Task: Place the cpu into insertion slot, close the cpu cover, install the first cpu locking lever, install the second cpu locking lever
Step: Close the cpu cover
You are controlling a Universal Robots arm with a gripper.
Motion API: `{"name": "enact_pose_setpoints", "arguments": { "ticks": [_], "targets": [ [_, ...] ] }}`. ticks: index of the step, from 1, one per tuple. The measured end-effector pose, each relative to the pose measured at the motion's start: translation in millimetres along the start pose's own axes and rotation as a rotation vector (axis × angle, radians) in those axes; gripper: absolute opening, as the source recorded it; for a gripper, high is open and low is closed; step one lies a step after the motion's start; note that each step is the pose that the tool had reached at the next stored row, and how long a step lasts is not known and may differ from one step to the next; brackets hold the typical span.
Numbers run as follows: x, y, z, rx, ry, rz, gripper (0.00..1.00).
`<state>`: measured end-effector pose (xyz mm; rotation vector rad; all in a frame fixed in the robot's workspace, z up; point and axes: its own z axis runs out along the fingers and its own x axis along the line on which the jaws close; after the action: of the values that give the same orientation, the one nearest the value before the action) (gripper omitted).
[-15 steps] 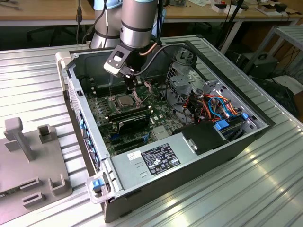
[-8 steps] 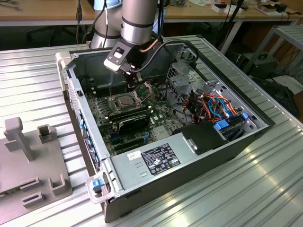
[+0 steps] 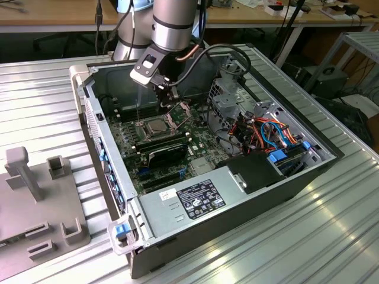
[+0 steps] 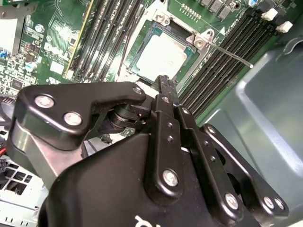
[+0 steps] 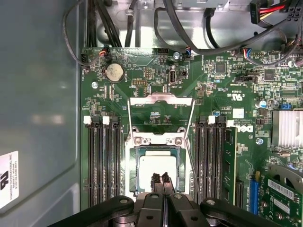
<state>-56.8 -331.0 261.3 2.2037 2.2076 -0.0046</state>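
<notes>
The cpu (image 5: 158,166) lies flat in the insertion slot (image 5: 134,158), its silvery top showing; it also appears in the second wrist view (image 4: 161,56) and the exterior view (image 3: 155,125). The cpu cover (image 5: 161,98) is swung open, away from the slot, with green board showing through its window. A thin locking lever (image 4: 232,56) sticks out free beside the slot; its rod (image 5: 191,163) runs along the slot's side. My gripper (image 5: 161,180) hovers just over the cpu's near edge, fingers pressed together and shut on nothing. It shows in the second wrist view (image 4: 163,81) and the exterior view (image 3: 168,99).
Black memory slots (image 5: 104,161) flank the socket on both sides of the green motherboard (image 5: 142,71). Cable bundles (image 5: 189,28) cross beyond the board, and a grey case wall (image 5: 38,94) stands close by. A power supply (image 3: 198,198) and a grey fixture (image 3: 35,195) lie in the exterior view.
</notes>
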Motion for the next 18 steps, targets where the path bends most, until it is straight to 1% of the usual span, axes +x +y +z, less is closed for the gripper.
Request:
{"name": "enact_pose_setpoints", "arguments": {
  "ticks": [2,9,12,13,14,16,18],
  "targets": [
    [-0.1,0.0,-3.2,0.0,0.0,0.0,0.11],
    [-0.2,0.1,-9.5,0.0,0.0,0.0,0.11],
    [-0.2,0.2,-13.3,0.0,0.0,0.0,0.11],
    [-0.4,0.3,-24.8,0.0,0.0,0.0,0.11],
    [-0.6,0.5,-31.6,0.0,0.0001,0.0,0.11],
    [-0.6,5.6,-31.7,0.0001,0.0,0.0,0.11],
    [-0.6,13.5,-31.4,0.0,0.0,0.0,0.11]
  ]
}}
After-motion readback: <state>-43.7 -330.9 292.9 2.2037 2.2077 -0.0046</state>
